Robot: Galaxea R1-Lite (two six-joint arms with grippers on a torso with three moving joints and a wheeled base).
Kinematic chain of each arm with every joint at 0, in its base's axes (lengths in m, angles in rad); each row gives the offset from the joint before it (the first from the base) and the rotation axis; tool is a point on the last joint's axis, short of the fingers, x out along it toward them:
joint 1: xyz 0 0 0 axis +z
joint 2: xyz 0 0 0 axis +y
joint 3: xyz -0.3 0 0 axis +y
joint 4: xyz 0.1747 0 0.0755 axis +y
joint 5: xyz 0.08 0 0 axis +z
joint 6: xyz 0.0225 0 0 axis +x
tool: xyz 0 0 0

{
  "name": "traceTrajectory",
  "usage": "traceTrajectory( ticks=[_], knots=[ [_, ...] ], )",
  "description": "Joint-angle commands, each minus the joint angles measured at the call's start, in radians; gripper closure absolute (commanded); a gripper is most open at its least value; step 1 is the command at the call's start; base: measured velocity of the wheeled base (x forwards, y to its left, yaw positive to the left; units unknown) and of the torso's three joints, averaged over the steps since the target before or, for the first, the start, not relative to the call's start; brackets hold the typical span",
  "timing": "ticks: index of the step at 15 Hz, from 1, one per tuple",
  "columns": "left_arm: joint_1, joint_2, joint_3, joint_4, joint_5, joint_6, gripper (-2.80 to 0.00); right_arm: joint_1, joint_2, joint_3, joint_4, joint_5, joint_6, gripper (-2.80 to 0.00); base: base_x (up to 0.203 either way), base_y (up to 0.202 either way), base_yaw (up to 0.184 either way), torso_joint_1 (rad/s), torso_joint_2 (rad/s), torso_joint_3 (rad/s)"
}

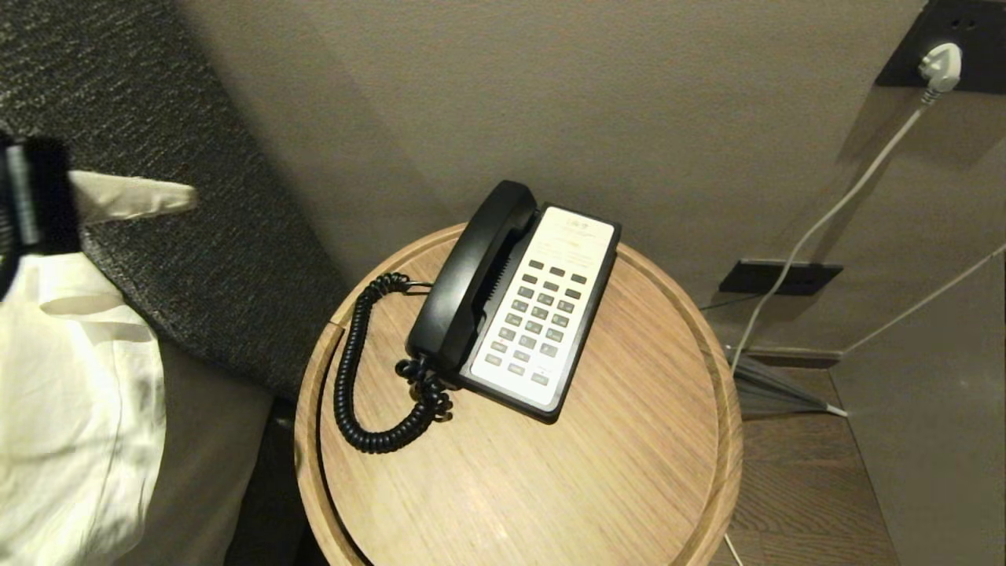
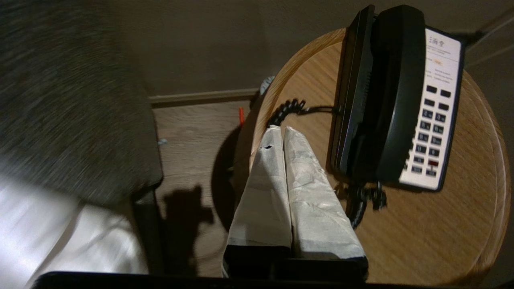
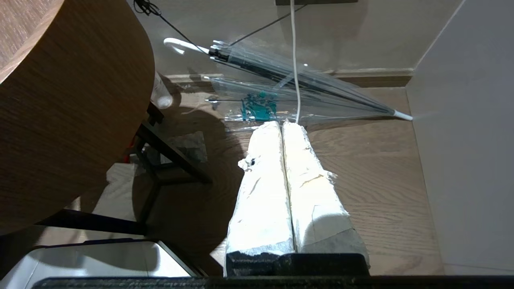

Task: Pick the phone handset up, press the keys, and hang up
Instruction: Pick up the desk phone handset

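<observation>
At the far left of the head view the left gripper (image 1: 169, 198) hangs over the dark upholstery (image 1: 196, 236), its taped fingers (image 2: 281, 188) pressed together and holding nothing, well apart from the phone; on the round wooden table (image 1: 613, 472) the coiled cord (image 1: 354, 377) loops to the phone handset (image 1: 471, 275), which lies in its cradle along the left side of the phone base (image 1: 550, 314); the keys (image 1: 538, 314) face up; low beside the table, the right gripper (image 3: 283, 128) is closed and empty above the floor (image 3: 381, 180), near a clear umbrella (image 3: 289, 84).
</observation>
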Motion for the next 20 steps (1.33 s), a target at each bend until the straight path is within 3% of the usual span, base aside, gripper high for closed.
traceTrajectory(
  ticks=[1, 5, 9, 10, 18, 20],
  knots=[
    [-0.157, 0.287, -0.135, 0.018, 0.079, -0.009, 0.00, 0.000, 0.000, 0.000, 0.000, 0.000, 0.000, 0.00, 0.000, 0.000, 0.000, 0.000, 0.00, 0.000],
    [-0.294, 0.348, -0.195, 0.030, 0.168, -0.023, 0.00, 0.000, 0.000, -0.001, 0.000, 0.000, 0.000, 0.00, 0.000, 0.000, 0.000, 0.000, 0.00, 0.000],
    [-0.309, 0.332, -0.208, 0.038, 0.198, -0.018, 0.00, 0.000, 0.000, 0.000, 0.000, 0.000, 0.000, 0.00, 0.000, 0.000, 0.000, 0.000, 0.00, 0.000],
    [-0.325, 0.332, -0.207, 0.038, 0.214, -0.014, -2.80, 0.000, 0.000, -0.001, 0.000, 0.000, 0.000, 0.00, 0.000, 0.000, 0.000, 0.000, 0.00, 0.000],
    [-0.479, 0.329, -0.245, 0.076, 0.396, 0.059, -2.80, 0.000, 0.000, -0.001, 0.000, 0.000, 0.000, 0.00, 0.000, 0.000, 0.000, 0.000, 0.00, 0.000],
    [-0.500, 0.327, -0.244, 0.078, 0.400, 0.065, -2.80, 0.000, 0.000, 0.000, 0.000, 0.000, 0.000, 0.00, 0.000, 0.000, 0.000, 0.000, 0.00, 0.000]
  ],
)
